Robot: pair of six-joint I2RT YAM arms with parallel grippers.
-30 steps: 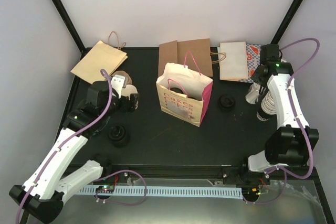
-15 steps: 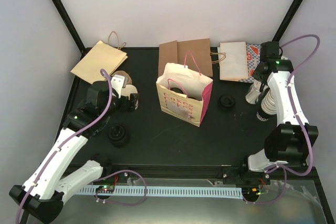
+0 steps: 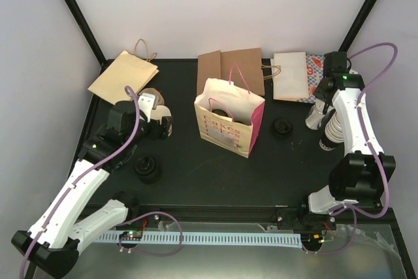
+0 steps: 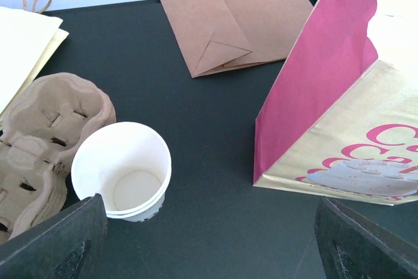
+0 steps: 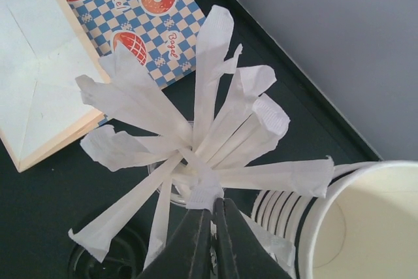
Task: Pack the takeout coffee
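The takeout coffee [image 4: 121, 169] is in the open bag, where dark lids show; a small white paper cup is standing upright and empty on the black table, beside a brown pulp cup carrier [image 4: 46, 135]. My left gripper [image 4: 209, 249] is open, its left finger close to the cup and nothing between the fingers. At the far right, my right gripper [image 5: 212, 212] is shut on the end of a paper-wrapped straw [image 5: 206, 191], one of several straws [image 5: 215, 70] fanned out of a clear holder. In the top view the right gripper [image 3: 324, 100] hangs over that holder.
A pink and gold gift bag [image 3: 228, 121] stands open mid-table. Flat paper bags [image 3: 230, 70] lie along the back, with a tan one [image 3: 123, 75] and a pretzel-print one [image 5: 144, 11]. Black lids [image 3: 147, 168] [image 3: 282, 126] sit on the table. A tall stack of cups [image 5: 366, 227] stands by the straws.
The right arm has shifted slightly at the straw holder and its jaws have closed on a straw's wrapper. The left arm and the cup have not moved.
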